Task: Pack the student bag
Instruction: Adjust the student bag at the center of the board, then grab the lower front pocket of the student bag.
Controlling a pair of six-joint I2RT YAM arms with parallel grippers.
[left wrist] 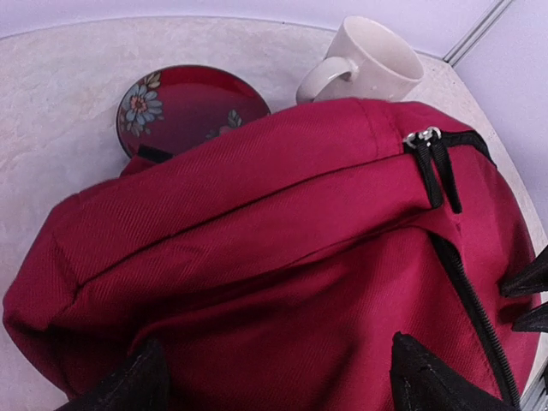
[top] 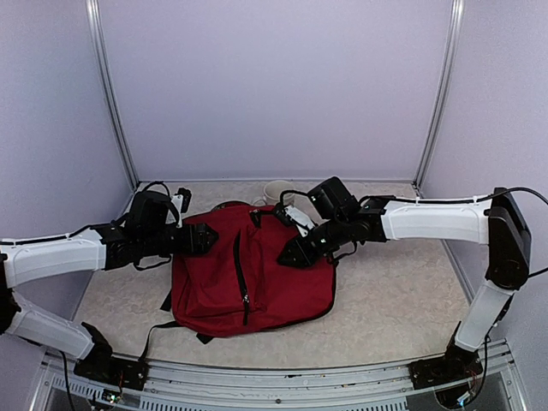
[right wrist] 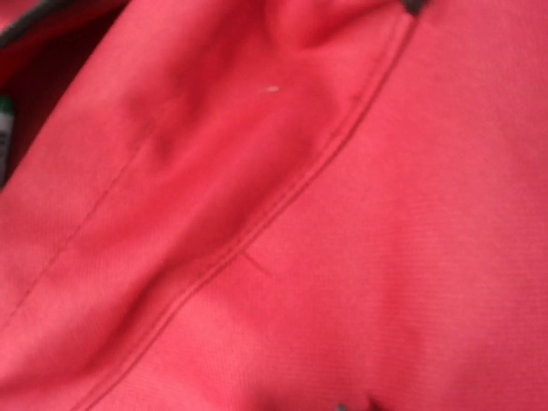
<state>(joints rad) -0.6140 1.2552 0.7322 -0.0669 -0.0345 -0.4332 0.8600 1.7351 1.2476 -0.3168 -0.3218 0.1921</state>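
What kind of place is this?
Probably a robot test cell in a laboratory, not a home: plain pale walls on metal frame posts enclose one table, and the left arm and right arm, bolted at its near edge, reach over the student bag.

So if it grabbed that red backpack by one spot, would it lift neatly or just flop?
Probably flop: the backpack is soft fabric, creased and lying slack on the table. Pushed, it would likely bunch rather than slide, and might bump the mug just behind it.
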